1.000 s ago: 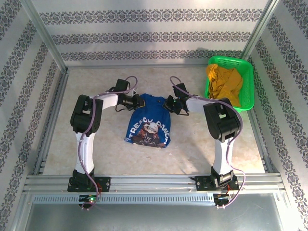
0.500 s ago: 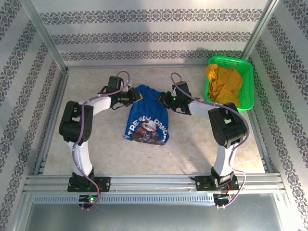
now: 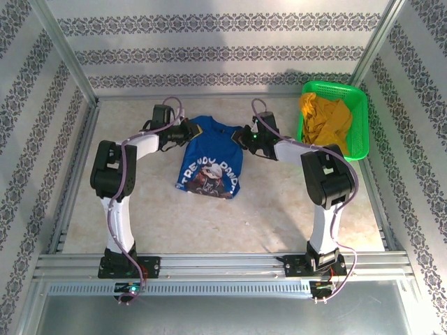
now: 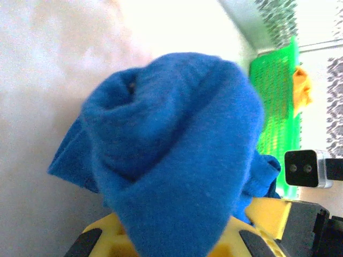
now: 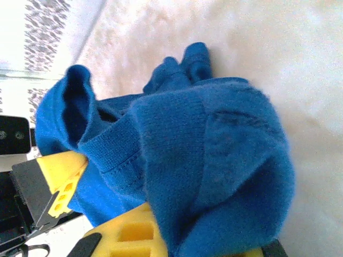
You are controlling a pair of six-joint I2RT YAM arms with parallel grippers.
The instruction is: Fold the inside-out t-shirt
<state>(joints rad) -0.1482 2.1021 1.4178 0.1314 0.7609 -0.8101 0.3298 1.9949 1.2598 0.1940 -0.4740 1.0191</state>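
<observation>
The t-shirt (image 3: 209, 164), royal blue with a printed picture and lettering facing up, hangs and drapes from its far edge down onto the table's middle. My left gripper (image 3: 194, 131) is shut on the shirt's far left corner, with blue cloth (image 4: 177, 155) bunched over its yellow fingers (image 4: 104, 243). Across from it, my right gripper (image 3: 242, 137) is shut on the far right corner, where a hemmed fold (image 5: 209, 155) covers its jaws. The two grippers face each other with the shirt's top edge stretched between them.
A green basket (image 3: 360, 105) stands at the far right corner and holds a mustard-yellow garment (image 3: 325, 120). Metal frame rails (image 3: 223, 264) run along the near edge and both sides. Bare beige tabletop (image 3: 265, 209) lies around the shirt.
Both grippers have carried the shirt's top edge toward the far wall and a little apart. The shirt has spread wider and its lower part has slid away from the near edge.
</observation>
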